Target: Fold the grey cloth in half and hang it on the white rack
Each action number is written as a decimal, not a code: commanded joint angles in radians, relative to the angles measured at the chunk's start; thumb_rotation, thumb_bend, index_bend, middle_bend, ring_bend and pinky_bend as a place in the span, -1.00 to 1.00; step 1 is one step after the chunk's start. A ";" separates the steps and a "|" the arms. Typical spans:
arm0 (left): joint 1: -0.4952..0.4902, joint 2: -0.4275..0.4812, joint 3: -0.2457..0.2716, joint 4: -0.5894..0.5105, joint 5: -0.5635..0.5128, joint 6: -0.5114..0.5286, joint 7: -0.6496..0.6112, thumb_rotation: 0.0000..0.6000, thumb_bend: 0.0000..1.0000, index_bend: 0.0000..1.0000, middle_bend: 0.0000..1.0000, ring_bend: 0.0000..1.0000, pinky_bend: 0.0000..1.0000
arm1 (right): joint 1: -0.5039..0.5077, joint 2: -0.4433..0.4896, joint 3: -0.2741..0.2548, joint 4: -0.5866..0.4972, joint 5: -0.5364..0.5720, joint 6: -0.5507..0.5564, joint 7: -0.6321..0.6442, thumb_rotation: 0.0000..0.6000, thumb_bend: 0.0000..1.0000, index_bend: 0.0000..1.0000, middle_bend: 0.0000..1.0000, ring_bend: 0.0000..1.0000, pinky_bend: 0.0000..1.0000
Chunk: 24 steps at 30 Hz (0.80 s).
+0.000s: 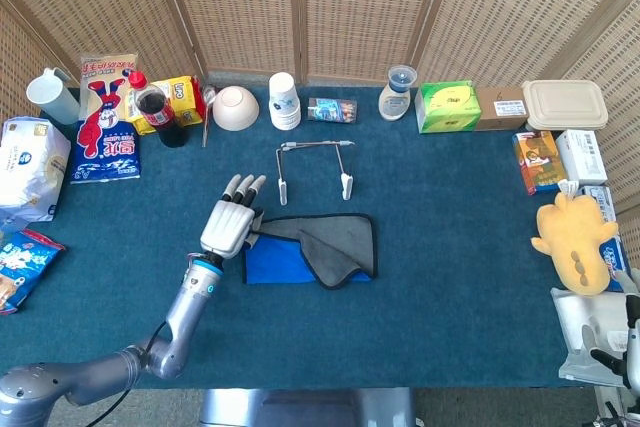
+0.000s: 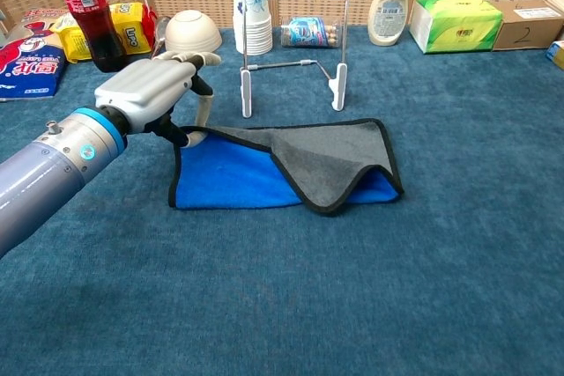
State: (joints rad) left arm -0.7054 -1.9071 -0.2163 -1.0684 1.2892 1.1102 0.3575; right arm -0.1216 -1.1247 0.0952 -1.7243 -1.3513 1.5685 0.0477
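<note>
Fingertips [image 2: 196, 121] of the left hand [image 2: 152, 90] curl down at the upper-left corner of the grey cloth [image 2: 333, 162], seemingly pinching its edge, though the contact itself is hidden. The cloth lies flat just in front of the white rack [image 2: 293, 52], grey flap partly turned over its blue side. To fold well, that corner should probably travel across to meet the far edge squarely, kept low and taut; the right hand [image 1: 608, 332], near the table's edge, cannot be read.
</note>
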 commanded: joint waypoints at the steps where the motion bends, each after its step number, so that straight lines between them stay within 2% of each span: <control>1: 0.001 0.010 -0.004 -0.016 -0.009 -0.003 0.013 1.00 -1.00 -1.00 -1.00 -1.00 -1.00 | 0.000 -0.001 0.000 0.001 0.001 -0.001 0.001 1.00 -0.36 -0.92 -0.95 -1.00 -1.00; 4: 0.000 0.003 -0.006 -0.008 0.003 0.019 0.012 1.00 -1.00 -0.90 -1.00 -1.00 -1.00 | 0.001 -0.002 0.000 0.003 0.002 -0.002 0.001 1.00 -0.36 -0.92 -0.95 -1.00 -1.00; 8: 0.004 -0.006 -0.007 -0.005 0.009 0.029 -0.038 1.00 -0.94 -0.16 -0.98 -1.00 -1.00 | 0.002 -0.003 0.000 0.005 0.002 -0.004 0.002 1.00 -0.36 -0.92 -0.95 -1.00 -1.00; 9: 0.005 -0.008 -0.006 -0.001 0.013 0.032 -0.046 1.00 -0.87 -0.01 -0.93 -1.00 -1.00 | 0.002 -0.003 0.000 0.005 0.002 -0.005 0.002 1.00 -0.36 -0.92 -0.95 -1.00 -1.00; 11: 0.005 -0.015 -0.003 0.014 0.023 0.042 -0.061 1.00 -0.74 0.18 -0.81 -1.00 -1.00 | 0.002 -0.004 0.000 0.006 0.003 -0.006 0.003 1.00 -0.36 -0.92 -0.95 -1.00 -1.00; 15: 0.005 -0.024 -0.002 0.035 0.026 0.046 -0.070 1.00 -0.65 0.42 -0.63 -1.00 -1.00 | 0.003 -0.004 0.000 0.007 0.003 -0.007 0.003 1.00 -0.36 -0.92 -0.95 -1.00 -1.00; 17: 0.005 -0.026 -0.003 0.040 0.026 0.047 -0.073 1.00 -0.64 0.46 -0.58 -1.00 -1.00 | 0.003 -0.004 0.000 0.006 0.003 -0.007 0.002 1.00 -0.36 -0.92 -0.95 -1.00 -1.00; 19: 0.005 -0.023 0.000 0.039 0.027 0.041 -0.076 1.00 -0.68 0.23 -0.68 -1.00 -1.00 | 0.003 -0.005 0.000 0.006 0.003 -0.007 0.001 1.00 -0.36 -0.92 -0.95 -1.00 -1.00; 21: 0.006 -0.010 0.005 0.026 0.014 0.014 -0.069 1.00 -0.82 -0.44 -0.93 -1.00 -1.00 | 0.003 -0.005 0.000 0.006 0.003 -0.007 0.001 1.00 -0.36 -0.92 -0.95 -1.00 -1.00; 23: 0.005 0.015 0.002 -0.008 -0.017 -0.027 -0.034 1.00 -0.93 -0.79 -1.00 -1.00 -1.00 | 0.005 -0.005 0.000 0.005 0.001 -0.007 -0.001 1.00 -0.36 -0.92 -0.95 -1.00 -1.00; 24: 0.004 0.021 0.001 -0.019 -0.024 -0.032 -0.025 1.00 -0.97 -0.89 -1.00 -1.00 -1.00 | 0.005 -0.005 0.000 0.005 0.001 -0.008 -0.001 1.00 -0.36 -0.92 -0.95 -1.00 -1.00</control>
State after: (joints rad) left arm -0.7002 -1.9044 -0.2142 -1.0626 1.2864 1.0998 0.3084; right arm -0.1167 -1.1296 0.0955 -1.7196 -1.3500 1.5610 0.0464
